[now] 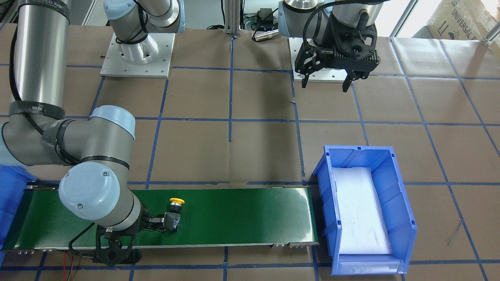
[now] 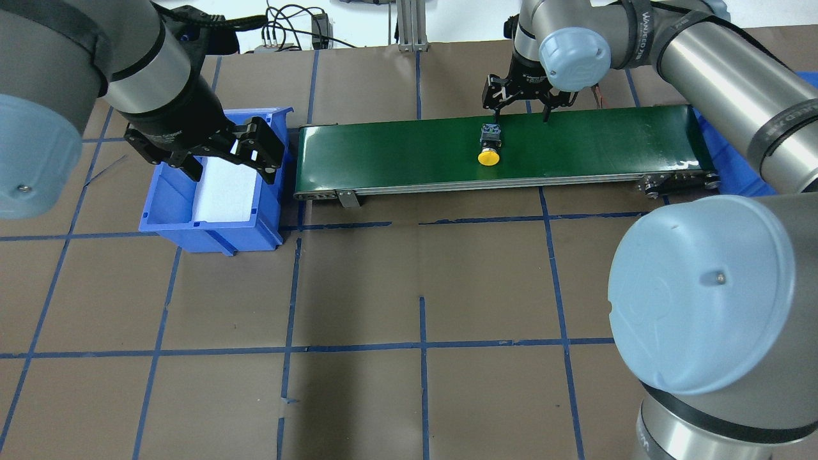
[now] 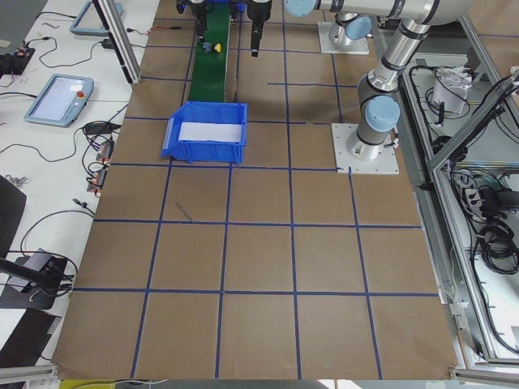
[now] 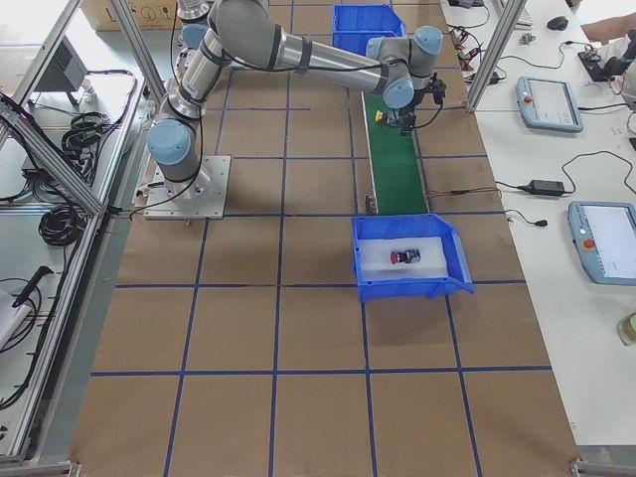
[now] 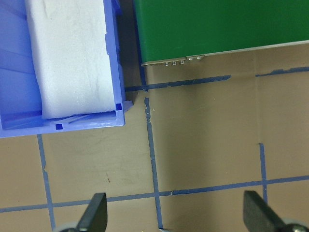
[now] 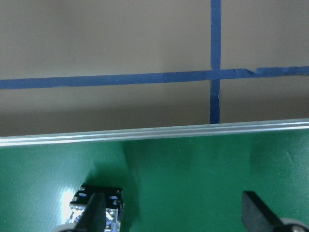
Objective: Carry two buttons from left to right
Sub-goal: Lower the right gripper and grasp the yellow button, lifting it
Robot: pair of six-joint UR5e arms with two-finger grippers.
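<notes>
The yellow button [image 2: 489,157] lies on its side on the green conveyor belt [image 2: 396,153], also seen in the front-facing view [image 1: 176,201]. My right gripper [image 2: 520,117] hangs open just behind it. Its left fingertip [image 6: 94,215] is next to the button's black-grey body [image 6: 99,200] and holds nothing. The red button [image 4: 405,256] lies on white foam in the blue bin [image 4: 452,283] at the belt's right end. My left gripper [image 2: 230,165] is open and empty, and hovers over the table beside the left blue bin [image 2: 211,233].
The left bin [image 1: 326,164] holds only white foam and stands against the belt's end. The right bin shows only as a blue edge [image 1: 8,195]. Brown paper with blue tape lines covers the table [image 2: 422,287]. My right arm's elbow [image 2: 696,287] looms in the foreground.
</notes>
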